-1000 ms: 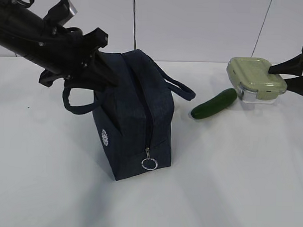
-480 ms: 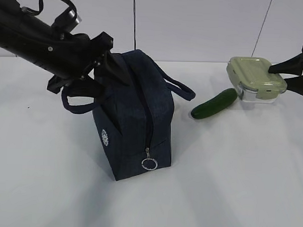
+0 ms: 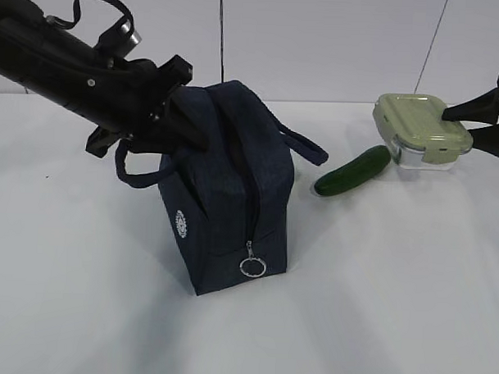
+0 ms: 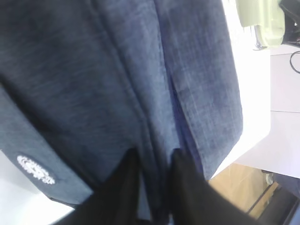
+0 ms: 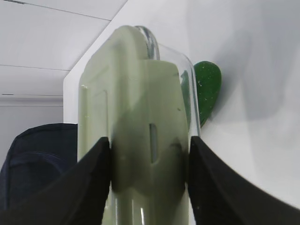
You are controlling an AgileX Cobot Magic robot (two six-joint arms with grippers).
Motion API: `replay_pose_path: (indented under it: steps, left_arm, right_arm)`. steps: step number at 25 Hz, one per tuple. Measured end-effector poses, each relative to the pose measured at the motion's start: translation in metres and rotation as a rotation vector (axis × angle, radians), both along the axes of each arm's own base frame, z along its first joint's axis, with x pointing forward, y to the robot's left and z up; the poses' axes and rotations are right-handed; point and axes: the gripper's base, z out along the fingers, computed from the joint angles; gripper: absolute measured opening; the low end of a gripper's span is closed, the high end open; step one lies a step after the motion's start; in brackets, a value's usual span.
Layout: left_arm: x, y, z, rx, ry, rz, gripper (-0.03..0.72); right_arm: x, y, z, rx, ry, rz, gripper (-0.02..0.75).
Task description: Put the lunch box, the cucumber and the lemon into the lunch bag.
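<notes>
The navy lunch bag (image 3: 225, 186) stands at centre, its ring pull (image 3: 252, 267) low on the near end. My left gripper (image 3: 190, 127) is shut on a fold of fabric at the bag's top; in the left wrist view the fingers (image 4: 126, 187) pinch that fold (image 4: 154, 154). My right gripper (image 3: 458, 127) is shut on the lunch box (image 3: 422, 130), which is tilted at the far right; its fingers (image 5: 89, 187) press both sides of the green lid (image 5: 145, 117). The cucumber (image 3: 352, 172) lies on the table beside the box. The lemon is out of view.
The white table (image 3: 377, 290) stretches in front and to the right of the bag. The bag's loop handles (image 3: 304, 144) stick out to both sides. A wall stands behind. The table's edge and floor show in the left wrist view (image 4: 253, 183).
My left arm has moved right and onto the bag's top, and the bag has shifted slightly to the right. My right gripper, the lunch box and the cucumber have not moved.
</notes>
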Motion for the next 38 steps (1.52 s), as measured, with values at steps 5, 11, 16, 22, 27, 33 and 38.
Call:
replay_pose_path:
  steps: [5, 11, 16, 22, 27, 33, 38]
  left_arm:
    - [0.000, 0.000, 0.000, 0.003, -0.008, -0.008, 0.013]
    - [0.000, 0.000, 0.000, 0.008, -0.023, -0.023, -0.001]
    - [0.000, 0.002, -0.003, 0.051, -0.039, -0.047, -0.001]
    - [0.000, 0.003, -0.003, 0.074, -0.055, -0.060, -0.001]
    - [0.000, 0.003, -0.004, 0.078, -0.060, -0.062, -0.002]
    - [0.000, 0.003, -0.004, 0.079, -0.062, -0.062, -0.002]
    - [0.001, 0.004, -0.004, 0.081, -0.066, -0.058, -0.002]
  right_arm:
    - [0.001, 0.000, 0.002, 0.021, -0.009, -0.013, 0.372]
    - [0.004, 0.009, 0.003, 0.046, -0.002, -0.009, 0.372]
    - [0.009, 0.034, 0.005, 0.052, -0.003, 0.039, 0.372]
    - [0.009, 0.049, 0.024, 0.056, -0.039, 0.062, 0.372]
    - [0.009, 0.070, 0.038, 0.072, -0.068, 0.094, 0.372]
    - [0.009, 0.103, 0.061, 0.119, -0.118, 0.138, 0.372]
    - [0.013, 0.134, 0.082, 0.123, -0.164, 0.204, 0.372]
